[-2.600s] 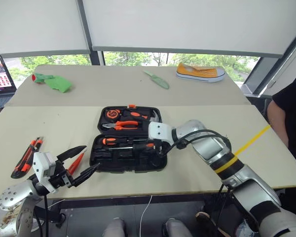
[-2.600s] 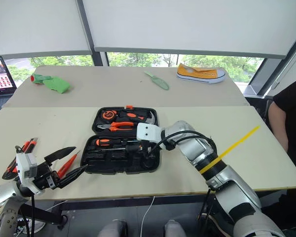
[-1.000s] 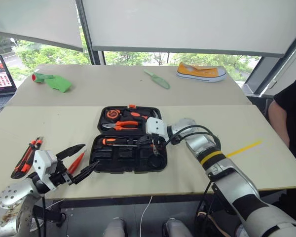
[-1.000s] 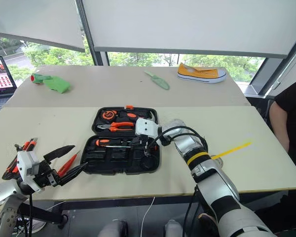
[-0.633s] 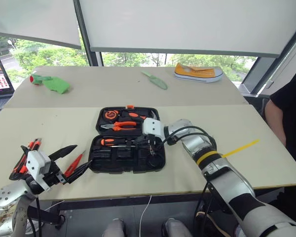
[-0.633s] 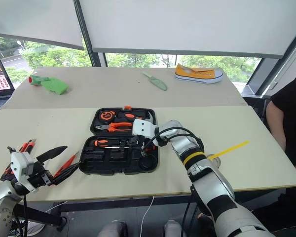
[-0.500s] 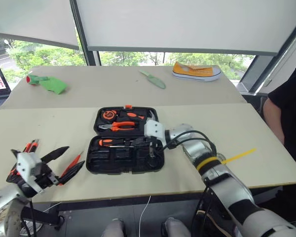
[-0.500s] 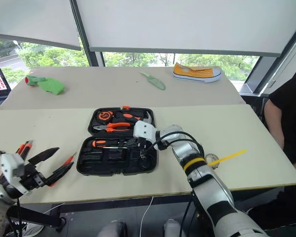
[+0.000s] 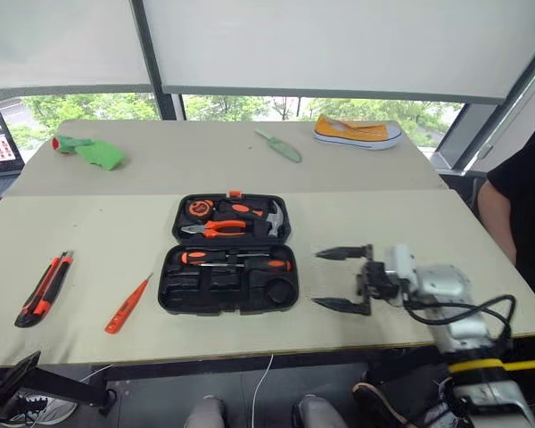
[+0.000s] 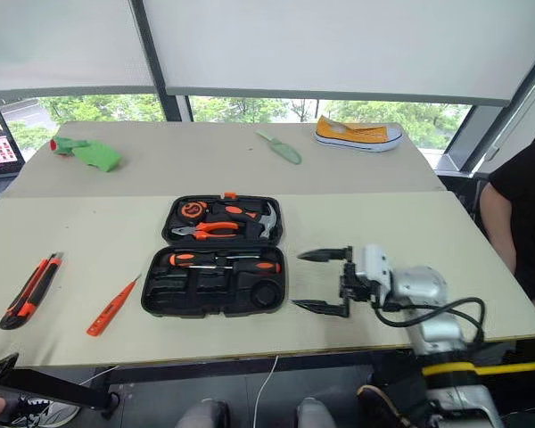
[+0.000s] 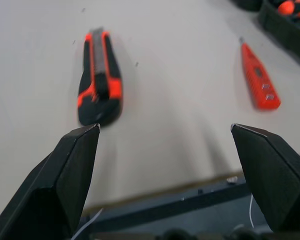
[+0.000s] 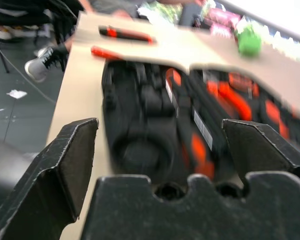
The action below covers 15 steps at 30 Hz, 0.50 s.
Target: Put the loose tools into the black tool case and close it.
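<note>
While the black tool case point(image 9: 229, 253) lies open on the bench point(image 9: 89, 241), two screwdrivers point(image 9: 234, 259) sit in its near half. Just to its right, the right end effector point(image 9: 343, 279) hangs empty with its fingers spread wide, pointing at the case. Left of the case lie the slim orange screwdriver point(image 9: 127, 304) and, farther left, the utility knife point(image 9: 43, 287). Above the bench's near left edge, the left end effector point(image 11: 165, 170) hangs released, near both.
</note>
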Available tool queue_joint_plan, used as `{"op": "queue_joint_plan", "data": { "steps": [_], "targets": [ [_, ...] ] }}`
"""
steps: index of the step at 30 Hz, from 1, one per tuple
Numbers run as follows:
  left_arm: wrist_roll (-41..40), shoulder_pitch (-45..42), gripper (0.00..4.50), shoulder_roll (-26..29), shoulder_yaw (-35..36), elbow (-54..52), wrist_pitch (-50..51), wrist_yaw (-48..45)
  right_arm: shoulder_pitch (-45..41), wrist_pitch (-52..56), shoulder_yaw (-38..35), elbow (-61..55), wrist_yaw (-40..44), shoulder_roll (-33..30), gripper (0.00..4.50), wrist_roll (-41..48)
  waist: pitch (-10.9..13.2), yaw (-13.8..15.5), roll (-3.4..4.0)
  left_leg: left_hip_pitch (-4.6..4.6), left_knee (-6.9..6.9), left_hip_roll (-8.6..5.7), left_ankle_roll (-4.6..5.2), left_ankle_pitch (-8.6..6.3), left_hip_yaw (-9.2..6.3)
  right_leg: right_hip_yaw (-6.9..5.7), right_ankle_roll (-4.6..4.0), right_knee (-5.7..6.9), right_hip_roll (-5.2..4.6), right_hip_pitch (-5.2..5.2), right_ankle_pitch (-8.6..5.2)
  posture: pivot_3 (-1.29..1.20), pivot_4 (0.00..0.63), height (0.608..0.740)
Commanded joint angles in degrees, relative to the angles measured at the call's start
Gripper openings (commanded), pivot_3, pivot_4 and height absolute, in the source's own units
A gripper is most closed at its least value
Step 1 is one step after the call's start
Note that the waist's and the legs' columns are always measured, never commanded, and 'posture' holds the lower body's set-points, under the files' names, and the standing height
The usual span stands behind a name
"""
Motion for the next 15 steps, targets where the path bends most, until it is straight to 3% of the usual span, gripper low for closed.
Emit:
{"op": "queue_joint_plan", "data": {
  "steps": [1, 10, 15],
  "targets": [
    [-1.97, -0.67, 4.50, 1.46, -1.03, -5.90, 3.18, 0.15, 0.05, 1.02, -2.85, -4.52, -1.86, -1.09, 4.43, 2.75, -0.01, 0.04, 0.00, 0.03, 0.00, 0.03, 0.00, 0.00, 0.00, 0.00, -0.02, 0.00, 0.02, -0.01, 0.04, 0.00, 0.150, 0.740],
    [-0.88, -10.26, 4.50, 6.24, -13.55, -17.52, 20.24, 11.48, -4.14, 7.45, 0.75, -15.41, -5.12, 0.55, 4.43, 4.90, 0.00, 0.92, 0.00, -0.03, -0.03, 0.17, 0.00, 0.03, 0.07, 0.08, -0.34, 0.06, 0.22, 0.06, 0.33, 0.00, 0.150, 0.740],
    [5.58, -15.60, 4.50, 8.18, -21.66, -17.76, 28.29, 20.10, -6.00, 9.74, 3.15, -18.23, -5.84, 1.87, 4.43, 5.54, -0.01, 0.91, -0.01, -0.05, -0.05, 0.19, 0.04, 0.05, 0.11, 0.13, 0.00, 0.06, 0.29, 0.04, 0.48, 0.00, 0.150, 0.740]
  ]
}}
